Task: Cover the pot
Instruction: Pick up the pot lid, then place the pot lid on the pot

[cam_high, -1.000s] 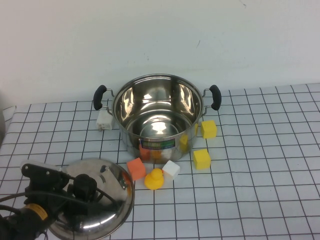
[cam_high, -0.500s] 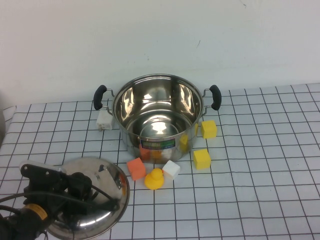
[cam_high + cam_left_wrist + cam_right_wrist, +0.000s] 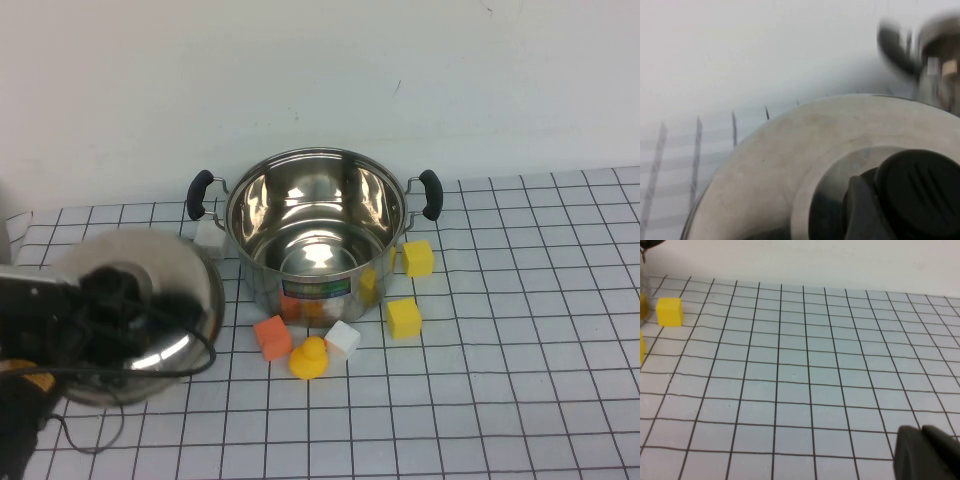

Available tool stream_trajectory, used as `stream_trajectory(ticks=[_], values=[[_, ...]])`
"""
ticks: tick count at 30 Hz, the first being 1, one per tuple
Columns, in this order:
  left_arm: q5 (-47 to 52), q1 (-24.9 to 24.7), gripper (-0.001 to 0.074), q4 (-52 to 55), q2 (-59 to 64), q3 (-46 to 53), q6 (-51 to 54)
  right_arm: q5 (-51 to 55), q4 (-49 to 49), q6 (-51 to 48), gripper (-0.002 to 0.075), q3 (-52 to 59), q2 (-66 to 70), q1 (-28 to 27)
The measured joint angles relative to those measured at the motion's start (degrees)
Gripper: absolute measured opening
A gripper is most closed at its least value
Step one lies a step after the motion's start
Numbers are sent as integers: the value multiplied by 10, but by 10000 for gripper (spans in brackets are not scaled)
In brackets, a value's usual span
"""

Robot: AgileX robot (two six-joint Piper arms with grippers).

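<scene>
The pot (image 3: 316, 232) is standing upright at the table's (image 3: 520, 380) centre rear, mouth opening upward, its two black handles lining up left to right. The left gripper (image 3: 115, 300) is gripping the lid (image 3: 150, 290) by its knob, left of the pot; a second ago the lid was lying lower, nearer the robot. The right gripper (image 3: 927, 455) is hovering over bare grid; it is closed.

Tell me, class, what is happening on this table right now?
The left end effector holds the domed steel lid by its black knob, to the left of the open pot, which is not yet covered. The right end effector sits over bare table, away from the pot. Small blocks and a yellow duck surround the pot.
</scene>
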Motion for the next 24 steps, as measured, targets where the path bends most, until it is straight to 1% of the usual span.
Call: stream_trajectory(ticks=[6,9,11,13,15,18,20,21,24], values=[[7,0,333,-32,-95,-8,4,0,0,0,9,0,0,0],[72,1,333,-19,-140,-38,9,0,0,0,9,0,0,0],[128,1,333,22,-159,-70,-5,0,0,0,9,0,0,0],[183,1,333,94,-168,-116,-59,0,0,0,9,0,0,0],[232,1,333,190,-169,-170,-164,0,0,0,9,0,0,0],[251,1,333,316,-150,-245,-349,0,0,0,9,0,0,0],[237,1,333,389,-128,-290,-429,0,0,0,9,0,0,0],[230,-1,333,416,-113,-312,-457,0,0,0,9,0,0,0],[238,-21,333,454,-70,-368,-492,0,0,0,9,0,0,0]])
